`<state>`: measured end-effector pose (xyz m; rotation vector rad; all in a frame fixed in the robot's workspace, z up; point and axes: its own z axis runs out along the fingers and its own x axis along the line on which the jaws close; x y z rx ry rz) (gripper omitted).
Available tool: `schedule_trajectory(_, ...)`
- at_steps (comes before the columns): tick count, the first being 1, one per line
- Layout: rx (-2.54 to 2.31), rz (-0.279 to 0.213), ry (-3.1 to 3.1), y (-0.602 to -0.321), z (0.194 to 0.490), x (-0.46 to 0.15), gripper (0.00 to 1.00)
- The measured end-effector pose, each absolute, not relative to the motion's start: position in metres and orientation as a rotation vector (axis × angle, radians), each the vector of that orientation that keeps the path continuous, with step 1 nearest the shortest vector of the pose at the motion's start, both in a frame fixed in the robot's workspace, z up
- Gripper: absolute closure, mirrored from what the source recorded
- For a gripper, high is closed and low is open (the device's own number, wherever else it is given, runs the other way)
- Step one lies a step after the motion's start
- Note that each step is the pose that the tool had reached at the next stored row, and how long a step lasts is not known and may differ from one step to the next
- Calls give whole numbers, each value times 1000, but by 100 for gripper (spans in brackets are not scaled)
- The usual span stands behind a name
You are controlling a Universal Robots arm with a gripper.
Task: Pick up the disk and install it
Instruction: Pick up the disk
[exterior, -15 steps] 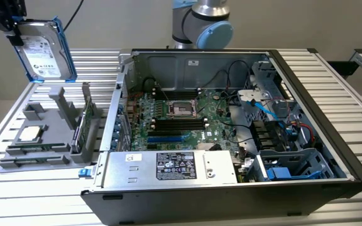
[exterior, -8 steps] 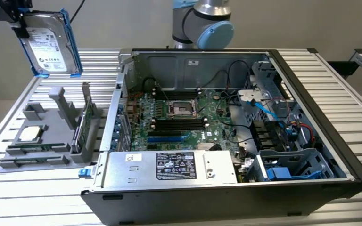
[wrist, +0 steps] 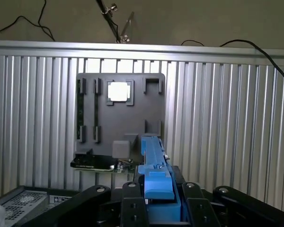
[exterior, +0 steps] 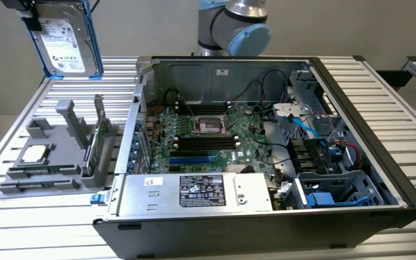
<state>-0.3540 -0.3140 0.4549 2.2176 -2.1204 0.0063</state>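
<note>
Tool was clamped on the disk's blue bracket, holding it upright, high over the grey tray, presumably to clear the computer case wall.

Blue, silver and black over a ribbed silver desk

Upper left of the exterior view, the disk is silver-grey with a white printed label, edged by a bright blue bracket; the end effector is black. The desk shows pale silver parallel ribs. The fixture at left is dark grey, with a small silver chip on it. The computer case is black outside and grey metal within; its motherboard is green with black slots, and a bright blue cable lies at right. The power supply box is silver with a black-and-white label. The arm is silver with a light blue cap.
</note>
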Motion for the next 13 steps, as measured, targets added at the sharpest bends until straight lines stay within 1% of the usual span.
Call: schedule_trajectory(13, 2229, -15, -2088, -314, 483, -306, 67)
